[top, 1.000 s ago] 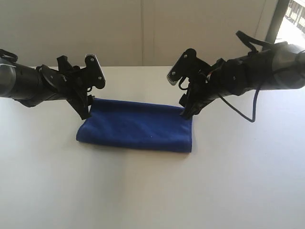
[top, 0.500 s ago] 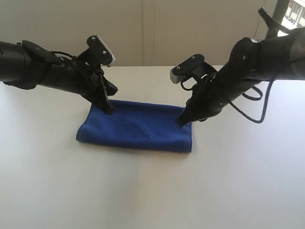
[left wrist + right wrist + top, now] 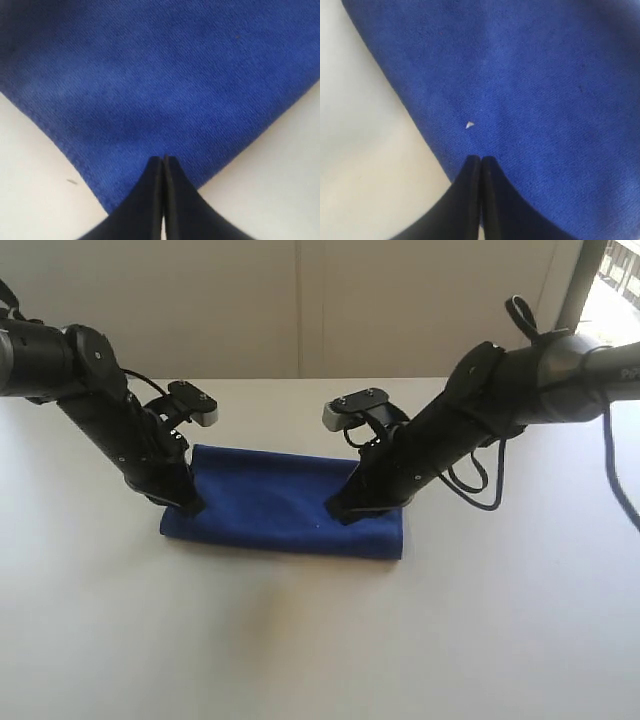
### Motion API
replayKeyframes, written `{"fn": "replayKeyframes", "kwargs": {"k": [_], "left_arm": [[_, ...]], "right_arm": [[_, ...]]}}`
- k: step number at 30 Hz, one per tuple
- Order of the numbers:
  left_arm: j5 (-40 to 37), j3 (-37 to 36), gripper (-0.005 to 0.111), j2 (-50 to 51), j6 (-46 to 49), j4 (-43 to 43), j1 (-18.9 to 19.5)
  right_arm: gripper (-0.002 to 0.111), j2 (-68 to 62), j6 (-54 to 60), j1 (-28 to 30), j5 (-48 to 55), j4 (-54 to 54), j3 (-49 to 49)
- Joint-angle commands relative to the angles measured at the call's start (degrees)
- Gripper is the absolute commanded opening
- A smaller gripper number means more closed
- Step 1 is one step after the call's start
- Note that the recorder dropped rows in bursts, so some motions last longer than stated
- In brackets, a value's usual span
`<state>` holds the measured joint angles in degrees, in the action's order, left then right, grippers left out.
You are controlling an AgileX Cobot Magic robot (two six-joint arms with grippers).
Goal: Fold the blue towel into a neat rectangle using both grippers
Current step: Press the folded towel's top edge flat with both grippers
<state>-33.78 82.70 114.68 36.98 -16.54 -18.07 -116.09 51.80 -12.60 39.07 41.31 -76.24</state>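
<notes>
The blue towel lies folded as a flat band on the white table. My left gripper is shut, its tips just above the towel's left end near the front corner. In the left wrist view the closed left gripper is over the blue towel just inside a corner, with no cloth between the fingers. My right gripper is also shut and hovers over the towel right of its middle. The right wrist view shows the right gripper near an edge of the towel, by a small white speck.
A pale wall rises behind the table's far edge. A dark window frame stands at the back right. Black cables hang from the right arm above the table right of the towel.
Both grippers went from open to shut. Both arms swung down and toward the front, their tips shifting from the towel's far edge to above its top, the right one moving leftward.
</notes>
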Motion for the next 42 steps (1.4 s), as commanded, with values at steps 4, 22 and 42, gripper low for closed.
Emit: {"fn": "replayKeyframes", "kwargs": {"k": [4, 22, 42], "left_arm": [[1.3, 0.4, 0.000, 3.4, -0.8, 0.5, -0.4], [-10.4, 0.0, 0.000, 4.7, -0.7, 0.7, -0.4], [1.1, 6.6, 0.000, 1.7, 1.3, -7.0, -0.4]], "right_arm": [[0.000, -3.9, 0.6, -0.1, 1.2, -1.6, -0.6], [0.000, -4.0, -7.3, -0.1, 6.6, -15.4, -0.5], [0.000, -2.2, -9.1, 1.7, 0.7, -15.0, -14.7]]}}
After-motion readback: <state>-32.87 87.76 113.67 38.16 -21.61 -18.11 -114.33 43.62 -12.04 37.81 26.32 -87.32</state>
